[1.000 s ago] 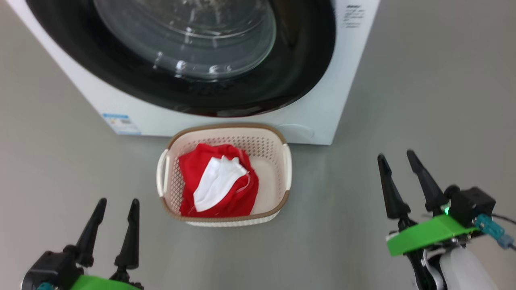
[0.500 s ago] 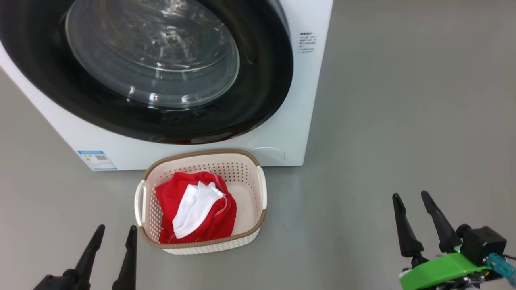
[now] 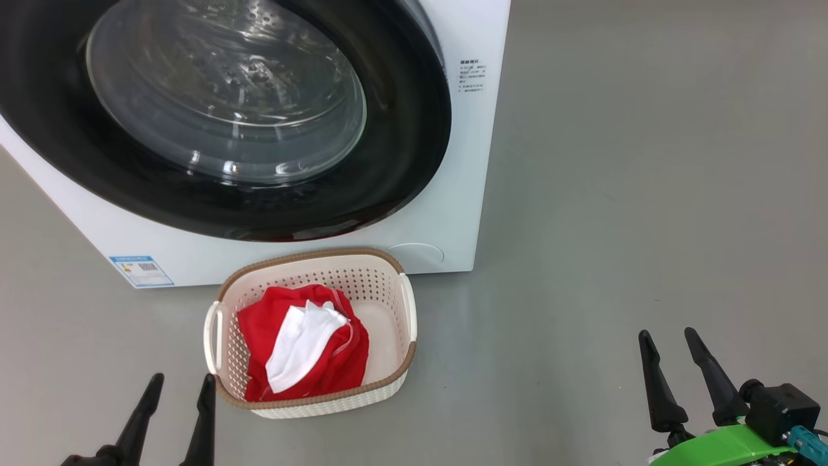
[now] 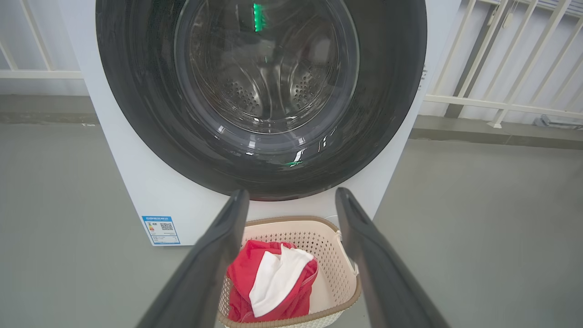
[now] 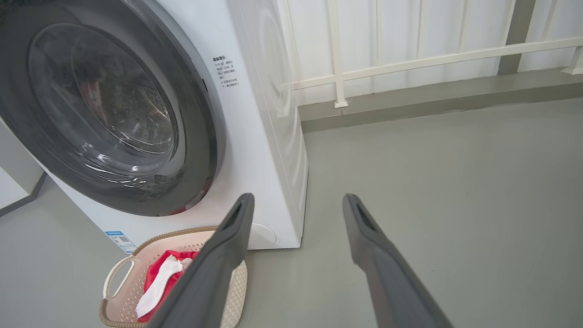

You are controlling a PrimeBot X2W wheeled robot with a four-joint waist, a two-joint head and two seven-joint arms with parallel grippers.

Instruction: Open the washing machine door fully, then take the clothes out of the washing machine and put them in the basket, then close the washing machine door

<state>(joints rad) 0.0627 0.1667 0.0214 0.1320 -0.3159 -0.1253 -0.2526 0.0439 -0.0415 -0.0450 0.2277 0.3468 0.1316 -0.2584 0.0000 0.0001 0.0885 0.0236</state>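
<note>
The white washing machine (image 3: 446, 213) (image 4: 136, 182) (image 5: 259, 150) stands ahead with its black-rimmed glass door (image 3: 226, 110) (image 4: 264, 91) (image 5: 104, 114) shut flat against the front. On the floor before it sits the cream basket (image 3: 388, 310) (image 4: 334, 255) (image 5: 118, 273), holding the red and white clothes (image 3: 301, 346) (image 4: 273, 282) (image 5: 159, 280). My left gripper (image 3: 181, 385) (image 4: 291, 196) is open and empty, low left of the basket. My right gripper (image 3: 666, 340) (image 5: 296, 200) is open and empty, well off to the basket's right.
Bare grey floor (image 3: 647, 194) spreads to the right of the machine. A white railing (image 5: 410, 59) (image 4: 501, 91) and wall run behind it. A blue sticker (image 3: 141, 270) marks the machine's lower front.
The head camera has pulled back and up, so the machine and basket sit lower left in view. Both grippers show lower in the picture and stay open.
</note>
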